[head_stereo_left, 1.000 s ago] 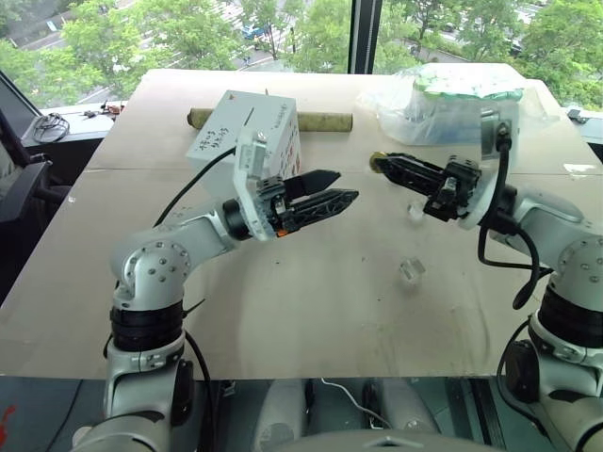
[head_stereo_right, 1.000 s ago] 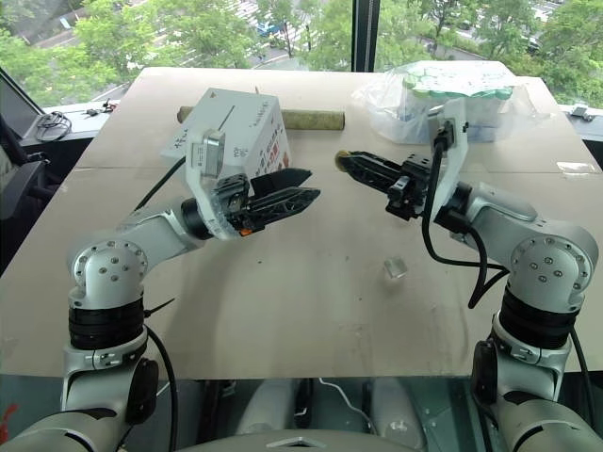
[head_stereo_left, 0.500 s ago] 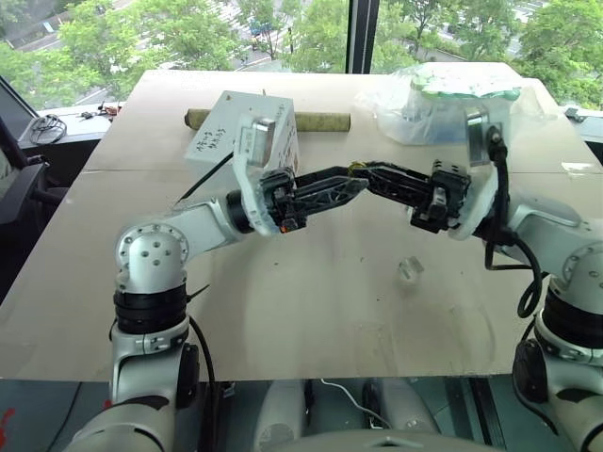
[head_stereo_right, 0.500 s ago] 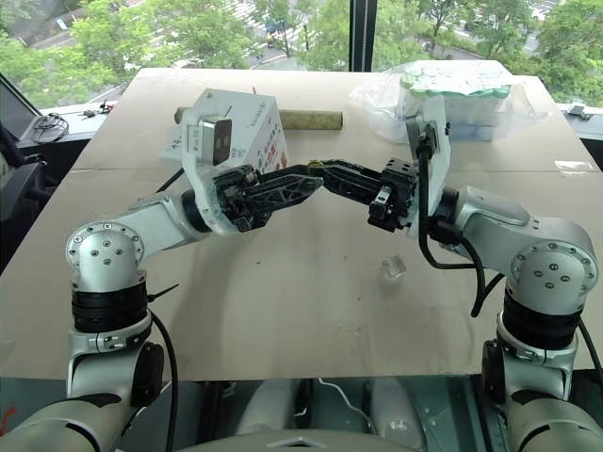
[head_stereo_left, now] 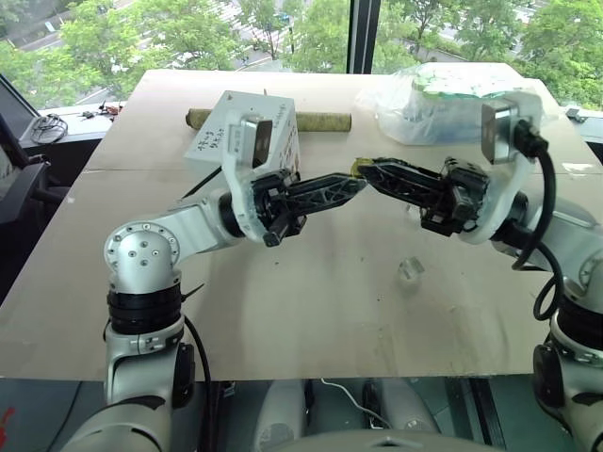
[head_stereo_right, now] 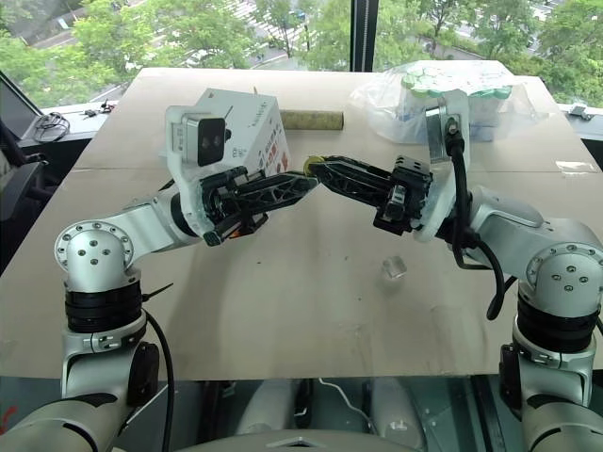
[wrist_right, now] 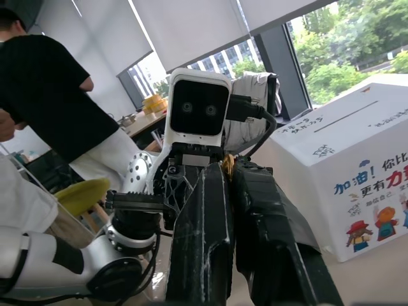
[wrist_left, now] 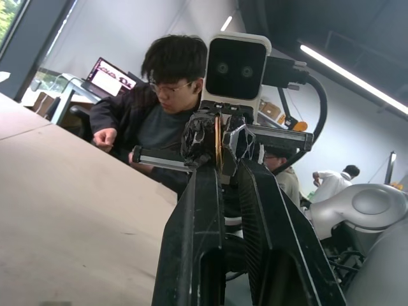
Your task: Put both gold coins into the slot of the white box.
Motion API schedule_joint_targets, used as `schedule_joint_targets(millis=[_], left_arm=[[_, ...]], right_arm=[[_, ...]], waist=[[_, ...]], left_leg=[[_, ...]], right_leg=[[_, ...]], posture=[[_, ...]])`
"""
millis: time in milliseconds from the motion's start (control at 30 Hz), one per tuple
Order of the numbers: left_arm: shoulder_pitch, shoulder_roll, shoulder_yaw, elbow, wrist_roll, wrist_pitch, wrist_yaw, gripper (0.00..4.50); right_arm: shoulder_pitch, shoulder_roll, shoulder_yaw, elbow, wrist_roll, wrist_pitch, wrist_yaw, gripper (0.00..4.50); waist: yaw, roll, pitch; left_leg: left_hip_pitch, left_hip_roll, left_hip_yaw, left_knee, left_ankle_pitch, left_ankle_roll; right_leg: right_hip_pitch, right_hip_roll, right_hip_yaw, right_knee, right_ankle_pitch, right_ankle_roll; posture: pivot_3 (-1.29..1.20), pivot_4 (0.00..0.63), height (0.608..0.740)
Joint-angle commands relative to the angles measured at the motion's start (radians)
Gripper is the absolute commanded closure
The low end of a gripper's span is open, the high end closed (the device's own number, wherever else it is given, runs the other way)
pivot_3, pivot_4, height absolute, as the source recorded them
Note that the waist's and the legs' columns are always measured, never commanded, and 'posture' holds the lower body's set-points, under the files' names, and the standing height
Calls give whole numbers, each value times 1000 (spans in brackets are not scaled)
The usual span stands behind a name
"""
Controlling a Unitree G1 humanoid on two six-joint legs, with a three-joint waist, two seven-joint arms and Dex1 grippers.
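Both hands (head_stereo_left: 358, 179) pinch gold coin (head_stereo_left: 356, 169) tip-to-tip

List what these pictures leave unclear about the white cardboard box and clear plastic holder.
White cardboard box: lower front hidden by the left wrist camera, left eye view.
Its handwriting: too small to read there.
Clear plastic holder: too small to tell its contents, both eye views.

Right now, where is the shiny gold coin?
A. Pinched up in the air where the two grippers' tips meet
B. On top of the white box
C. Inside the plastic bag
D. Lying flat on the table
A: the gold coin sits above the table where the tips of the left gripper and the right gripper come together.
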Motion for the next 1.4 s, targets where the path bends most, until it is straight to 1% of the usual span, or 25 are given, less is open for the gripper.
schedule_joint_targets(millis=[33,133,167,233,300,600,667,733,767,800,1033,1167,1267,1400], left_arm=[[-11,29,25,1,-41,5,4,4444],[-17,40,23,4,-45,2,6,4444],[-19,43,22,4,-47,2,8,4228],[-18,46,11,-13,-14,-16,3,3582],[-18,44,5,-16,-4,-19,12,2698],[-19,43,-5,-16,3,-20,-17,2698],[-18,43,-5,-15,-4,-17,-20,3078],[-20,42,-3,-10,-10,-15,-20,3750],[-23,38,-1,-2,-22,-12,-16,4286],[-26,38,0,2,-27,-10,-15,4450],[-20,45,2,7,-34,-9,-19,4450],[-4,55,-1,4,-9,-17,-34,4450],[2,59,2,-5,21,-35,-42,4500],[6,62,30,1,32,-59,-25,4500]], right_arm=[[8,-24,9,-14,100,-33,-14,4500],[10,-46,24,-14,128,-45,-22,4500],[10,-51,29,-15,135,-50,-25,4500],[12,-59,38,-18,147,-61,-30,4500],[13,-67,43,-19,155,-72,-33,4500],[10,-87,71,-24,157,-104,-38,4500],[9,-87,74,-24,153,-111,-39,4500],[9,-90,81,-26,147,-115,-37,4500],[10,-92,84,-28,147,-117,-36,4500],[10,-94,87,-30,146,-119,-35,4500],[31,-111,101,-53,117,-114,-3,4500],[36,-102,93,-56,33,-147,41,4500],[47,-115,82,-64,14,-151,92,3564],[53,-152,76,-87,-86,-160,116,1647]], waist=[[-1,0,0],[-1,0,0],[0,0,0],[0,0,0],[0,0,0],[0,0,0],[0,0,0],[0,0,0],[0,0,0],[1,0,0],[1,0,0],[0,0,0],[1,0,0],[2,0,0]], left_leg=[[0,0,0,0,0,0],[0,0,0,0,0,0],[0,0,0,0,0,0],[0,0,0,0,0,0],[0,0,0,0,0,0],[0,0,0,0,0,0],[0,0,0,0,0,0],[0,0,0,0,0,0],[0,0,0,0,0,0],[0,0,0,0,0,0],[0,0,0,0,0,0],[0,0,0,0,0,0],[0,0,0,0,0,0],[0,0,0,0,0,0]], right_leg=[[0,0,0,0,0,0],[0,0,0,0,0,0],[0,0,0,0,0,0],[0,0,0,0,0,0],[0,0,0,0,0,0],[0,0,0,0,0,0],[0,0,0,0,0,0],[0,0,0,0,0,0],[0,0,0,0,0,0],[0,0,0,0,0,0],[0,0,0,0,0,0],[0,1,0,-1,0,0],[0,1,0,-1,0,0],[0,0,0,-1,0,0]], posture=[[0,150,740],[0,150,740],[0,150,740],[0,150,740],[0,150,740],[0,150,740],[0,150,740],[0,150,740],[0,150,740],[0,150,740],[0,150,740],[0,150,740],[0,150,740],[0,150,740]])
